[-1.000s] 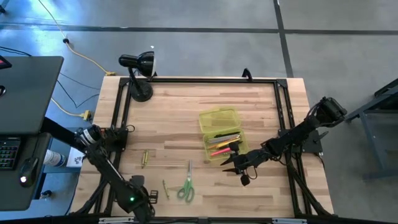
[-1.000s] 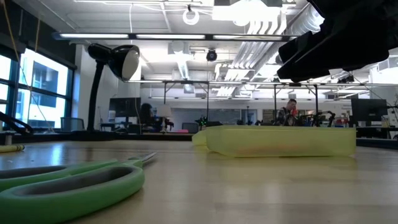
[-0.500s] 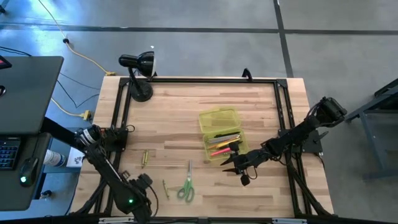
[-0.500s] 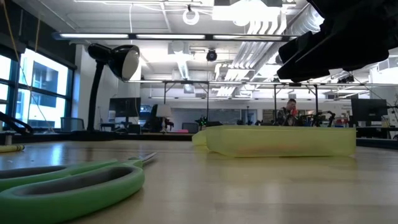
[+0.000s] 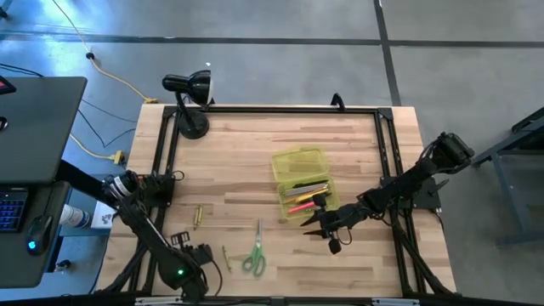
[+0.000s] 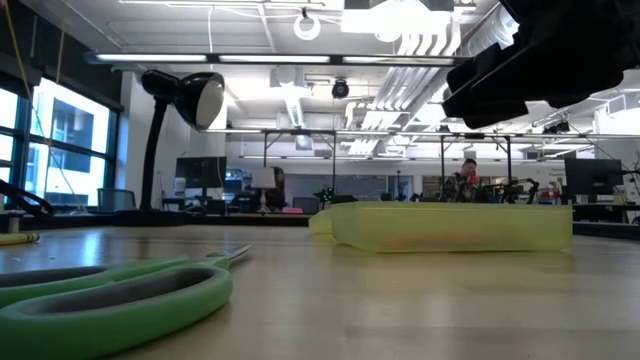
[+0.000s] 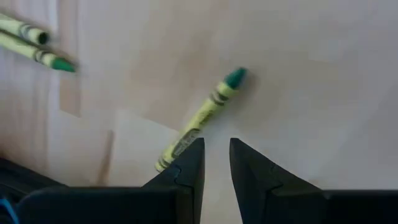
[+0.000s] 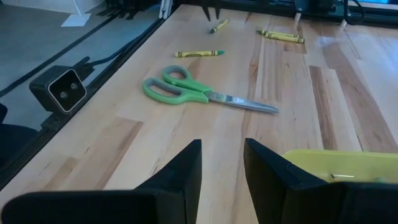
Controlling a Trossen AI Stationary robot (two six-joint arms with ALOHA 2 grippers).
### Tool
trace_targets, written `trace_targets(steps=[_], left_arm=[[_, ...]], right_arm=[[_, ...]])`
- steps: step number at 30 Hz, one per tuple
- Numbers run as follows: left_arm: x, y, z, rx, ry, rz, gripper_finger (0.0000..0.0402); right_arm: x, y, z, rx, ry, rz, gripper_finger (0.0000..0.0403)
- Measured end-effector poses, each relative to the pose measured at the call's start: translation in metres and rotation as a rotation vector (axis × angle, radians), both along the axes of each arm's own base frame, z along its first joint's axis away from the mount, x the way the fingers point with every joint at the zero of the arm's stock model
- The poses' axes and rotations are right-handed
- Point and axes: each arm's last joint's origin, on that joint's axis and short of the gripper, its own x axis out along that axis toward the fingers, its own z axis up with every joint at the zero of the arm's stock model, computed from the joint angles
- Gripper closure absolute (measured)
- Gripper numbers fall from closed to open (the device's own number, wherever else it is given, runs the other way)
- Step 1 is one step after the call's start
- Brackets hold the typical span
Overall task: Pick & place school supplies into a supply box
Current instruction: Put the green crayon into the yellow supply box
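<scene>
The yellow-green supply box (image 5: 302, 180) lies open on the table with its lid flat toward the far edge. Pens and a red-pink marker (image 5: 299, 206) lie in its tray. The green-handled scissors (image 5: 253, 255) (image 8: 199, 93) lie flat near the near edge. A yellow-green crayon (image 7: 200, 117) lies just ahead of my left gripper (image 7: 216, 142), one end beside a finger; whether it touches, I cannot tell. The fingers stand a narrow gap apart. My right gripper (image 8: 222, 144) (image 5: 316, 223) is open, above the table by the box's near end (image 8: 336, 168).
Another crayon (image 5: 226, 257) (image 8: 199, 54) lies left of the scissors, and a pair of crayons (image 5: 197, 217) (image 7: 31, 40) lies farther toward the far edge. A black desk lamp (image 5: 189, 98) stands at the far left corner. A black rail (image 5: 280, 109) frames the table.
My left arm has shifted at the near left corner: its wrist has turned and the gripper has moved a little toward the far edge. Nothing on the table has moved.
</scene>
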Motion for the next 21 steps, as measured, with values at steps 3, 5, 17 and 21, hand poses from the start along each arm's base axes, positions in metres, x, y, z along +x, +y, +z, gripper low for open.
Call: trace_targets(steps=[3,5,17,21], left_arm=[[-0.004,0.006,-0.008,0.032,0.020,-0.001,0.0295],[-0.005,0.008,-0.012,0.032,0.023,-0.021,0.0295],[0.000,0.026,-0.035,-0.073,0.052,-0.133,0.0296],[0.007,0.033,-0.037,-0.072,0.065,0.015,0.0296]], right_arm=[[0.000,0.000,0.000,0.024,0.008,-0.004,0.0304],[0.000,0.000,0.000,0.029,0.010,0.006,0.0304],[0.000,0.000,0.001,0.031,0.002,-0.001,0.0304],[0.000,0.000,0.001,0.030,-0.002,-0.006,0.0304]])
